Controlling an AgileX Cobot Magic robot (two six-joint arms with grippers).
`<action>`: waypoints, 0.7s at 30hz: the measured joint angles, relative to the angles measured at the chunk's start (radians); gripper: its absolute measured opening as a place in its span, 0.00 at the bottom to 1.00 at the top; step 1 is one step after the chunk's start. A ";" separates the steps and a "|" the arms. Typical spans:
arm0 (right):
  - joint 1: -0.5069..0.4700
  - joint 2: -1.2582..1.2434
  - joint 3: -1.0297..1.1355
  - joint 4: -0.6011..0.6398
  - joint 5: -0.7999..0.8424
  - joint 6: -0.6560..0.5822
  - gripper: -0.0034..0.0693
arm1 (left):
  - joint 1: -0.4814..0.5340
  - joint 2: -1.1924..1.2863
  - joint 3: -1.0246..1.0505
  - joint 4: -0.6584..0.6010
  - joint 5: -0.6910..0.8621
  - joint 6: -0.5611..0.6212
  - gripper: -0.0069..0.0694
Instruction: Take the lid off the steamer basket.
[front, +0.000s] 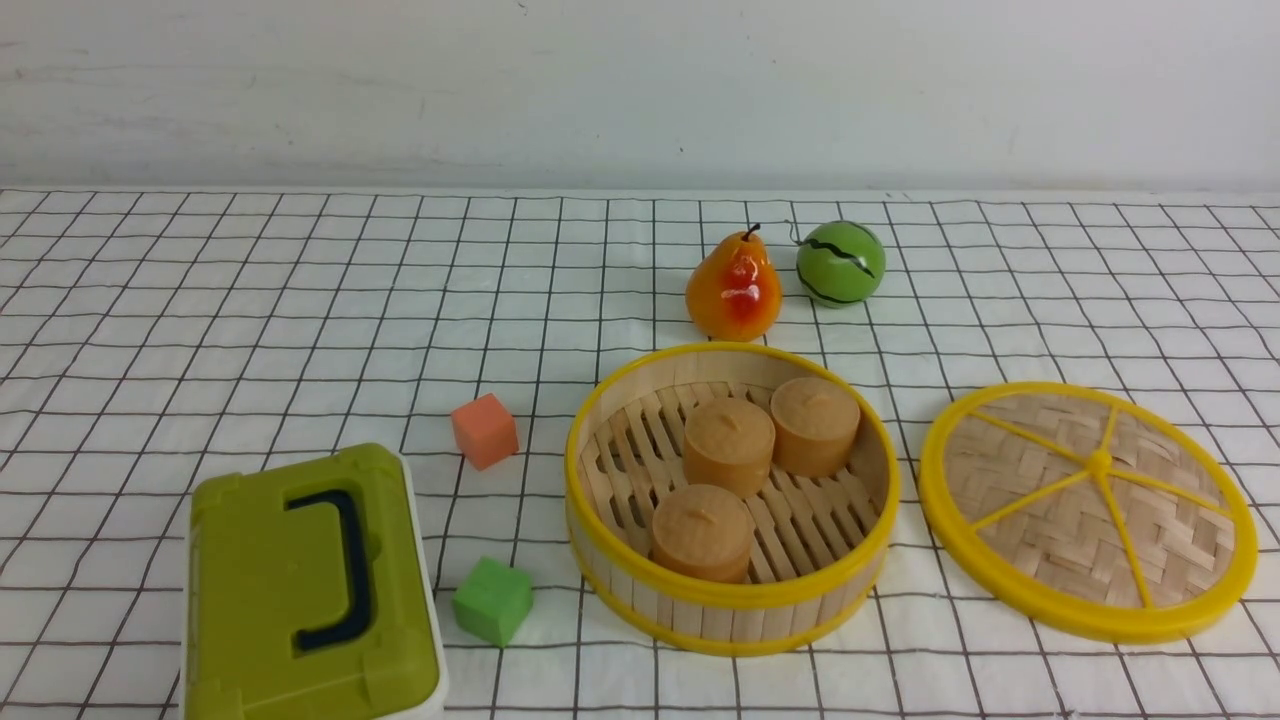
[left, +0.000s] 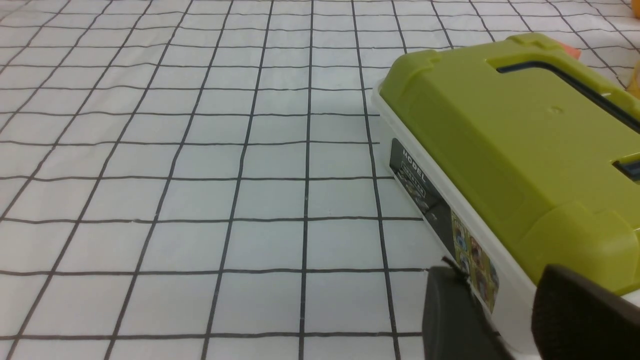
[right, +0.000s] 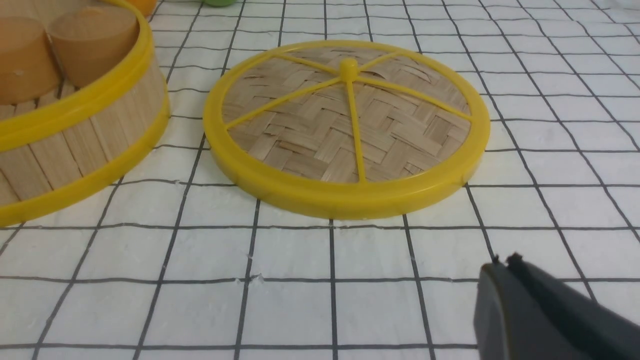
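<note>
Clearly my right gripper (right: 505, 262) had nothing in it; its two dark fingers lay pressed together, hanging over bare cloth near the front right of the worktop. My left gripper (left: 500, 290) also held nothing, its fingers (left: 450, 315) parted by a gap, just beside the white wall of the olive-green box (front: 305, 590) at the front left corner; whether a finger touched that wall I could not tell from so close.

Just beyond my right gripper the lid (front: 1088, 508) lay flat on the checked tablecloth (front: 200, 320), knob up, toward the right edge. The steamer basket (front: 730, 590) stood uncovered beside it, apart by a narrow strip of cloth, near the front middle, with three tan buns (front: 728, 445) on its slatted floor.

An orange cube (front: 484, 430) and a green cube (front: 492, 600) sat between box and basket. Toward the back edge stood a pear (front: 733, 287) and a green ball (front: 840, 263).
</note>
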 joint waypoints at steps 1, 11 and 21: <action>0.000 0.000 0.000 0.000 0.000 0.000 0.03 | 0.000 0.000 0.000 0.000 0.000 0.000 0.40; 0.000 0.000 0.000 0.000 0.000 0.000 0.04 | 0.000 0.000 0.000 0.000 0.000 0.000 0.40; 0.000 0.000 0.000 0.000 0.000 0.000 0.05 | 0.000 0.000 0.000 0.000 0.000 0.000 0.40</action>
